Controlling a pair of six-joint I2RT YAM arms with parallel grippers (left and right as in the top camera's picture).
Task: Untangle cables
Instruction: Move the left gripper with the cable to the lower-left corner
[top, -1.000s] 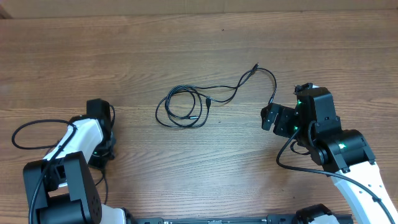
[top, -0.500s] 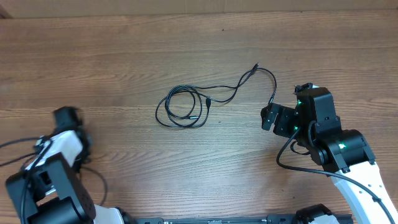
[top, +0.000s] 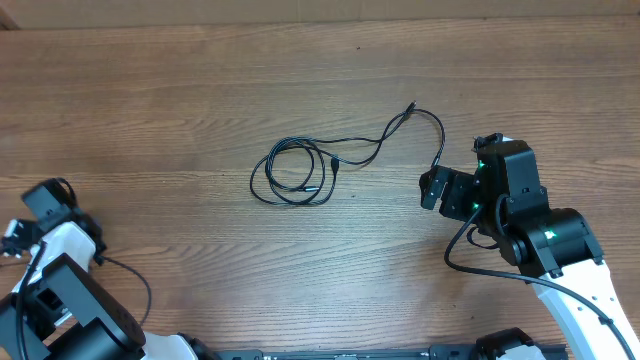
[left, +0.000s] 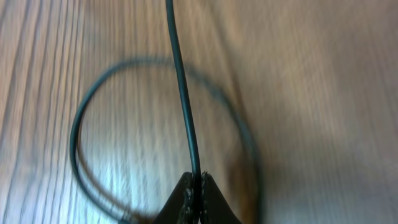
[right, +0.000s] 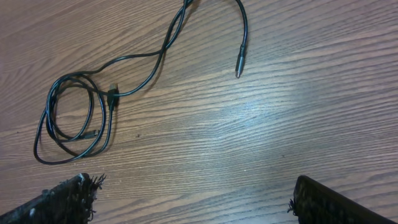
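The cables (top: 332, 160) lie in the middle of the table (top: 200, 80) — a loose coil with one strand snaking toward the right gripper (right: 193, 196), whose fingers stand wide apart, holding nothing. Far left, the left gripper (left: 198, 184) is pinched tight on a separate black cord (left: 183, 93).

You get only a partial view from the left wrist: the cable (left: 182, 93) nipped in the left gripper (left: 198, 182) runs off the top, its loop off the bottom, and the right wrist view crops the other cables (right: 112, 98) at the top.
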